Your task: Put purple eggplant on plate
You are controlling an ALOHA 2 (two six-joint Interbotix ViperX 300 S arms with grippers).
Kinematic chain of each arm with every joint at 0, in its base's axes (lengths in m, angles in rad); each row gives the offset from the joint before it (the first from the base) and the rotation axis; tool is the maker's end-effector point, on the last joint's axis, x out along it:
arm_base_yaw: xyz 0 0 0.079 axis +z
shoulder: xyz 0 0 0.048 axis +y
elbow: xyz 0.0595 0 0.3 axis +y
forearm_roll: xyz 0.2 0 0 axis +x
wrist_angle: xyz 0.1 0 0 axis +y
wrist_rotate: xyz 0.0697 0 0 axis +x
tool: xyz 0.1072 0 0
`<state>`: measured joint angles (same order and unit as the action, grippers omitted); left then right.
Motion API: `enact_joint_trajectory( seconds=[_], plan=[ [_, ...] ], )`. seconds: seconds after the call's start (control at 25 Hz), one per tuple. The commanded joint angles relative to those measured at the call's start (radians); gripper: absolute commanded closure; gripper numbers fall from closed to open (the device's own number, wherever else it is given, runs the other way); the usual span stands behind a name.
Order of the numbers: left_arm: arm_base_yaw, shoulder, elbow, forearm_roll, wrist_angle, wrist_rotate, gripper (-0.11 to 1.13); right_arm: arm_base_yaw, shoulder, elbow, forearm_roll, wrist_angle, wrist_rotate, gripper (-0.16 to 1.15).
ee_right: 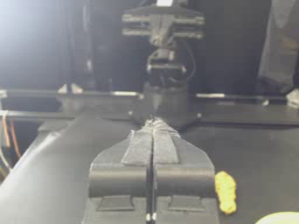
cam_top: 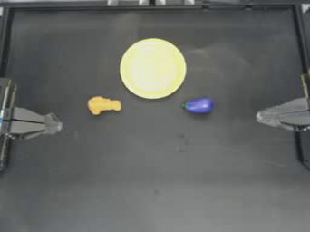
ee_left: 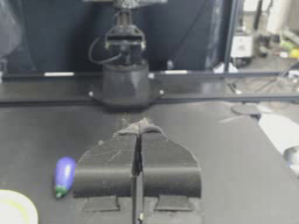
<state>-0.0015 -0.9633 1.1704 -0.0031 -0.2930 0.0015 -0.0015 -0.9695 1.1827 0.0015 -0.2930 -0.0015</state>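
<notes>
Top view shows the purple eggplant (cam_top: 198, 105) lying on the table just beside the yellow plate (cam_top: 152, 68), off its lower right rim, green stem toward the plate. Both arms sit parked: the left gripper (cam_top: 53, 123) and right gripper (cam_top: 261, 116) have jaws pressed together, holding nothing. The right gripper is nearer, so it should probably open, descend across the eggplant's middle, and avoid nudging the orange-yellow lumpy toy (cam_top: 104, 105).
</notes>
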Motion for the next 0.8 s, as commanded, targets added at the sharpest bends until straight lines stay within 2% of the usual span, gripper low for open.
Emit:
enact_joint_trajectory(
  seconds=[0.04,0.2,0.36,0.4,0.48,0.6,0.64,0.68,0.72,0.8],
  plan=[
    [0.012,0.002,0.003,0.000,-0.014,0.006,1.00,-0.003,0.006,-0.005,-0.002,-0.012,-0.002,1.04],
    [0.014,0.000,0.000,0.000,-0.014,0.011,0.94,-0.003,0.006,-0.005,-0.008,-0.008,-0.006,0.91],
    [0.017,-0.003,-0.003,0.000,-0.014,0.029,0.86,-0.003,0.005,-0.005,-0.021,0.000,-0.012,0.83],
    [0.015,-0.003,-0.003,-0.002,-0.014,0.035,0.79,-0.003,0.005,-0.006,-0.026,0.000,-0.015,0.78],
    [0.015,-0.003,-0.003,0.000,-0.014,0.041,0.51,-0.003,0.005,-0.008,-0.046,0.003,-0.015,0.61],
    [0.017,-0.002,-0.005,0.000,-0.012,0.041,0.00,-0.003,0.005,-0.012,-0.066,0.021,-0.014,0.20],
    [0.017,-0.002,-0.006,0.000,-0.009,0.043,-0.09,-0.003,0.005,-0.017,-0.067,0.032,-0.014,0.00],
    [0.015,-0.003,-0.008,0.002,-0.005,0.043,-0.08,-0.003,0.005,-0.020,-0.064,0.041,-0.014,-0.11],
    [0.017,-0.003,-0.009,0.002,-0.002,0.044,-0.02,-0.003,0.005,-0.025,-0.066,0.052,-0.014,-0.12],
    [0.018,-0.002,-0.009,0.000,0.003,0.049,0.06,-0.005,0.005,-0.031,-0.061,0.077,-0.012,-0.02]
  ],
)
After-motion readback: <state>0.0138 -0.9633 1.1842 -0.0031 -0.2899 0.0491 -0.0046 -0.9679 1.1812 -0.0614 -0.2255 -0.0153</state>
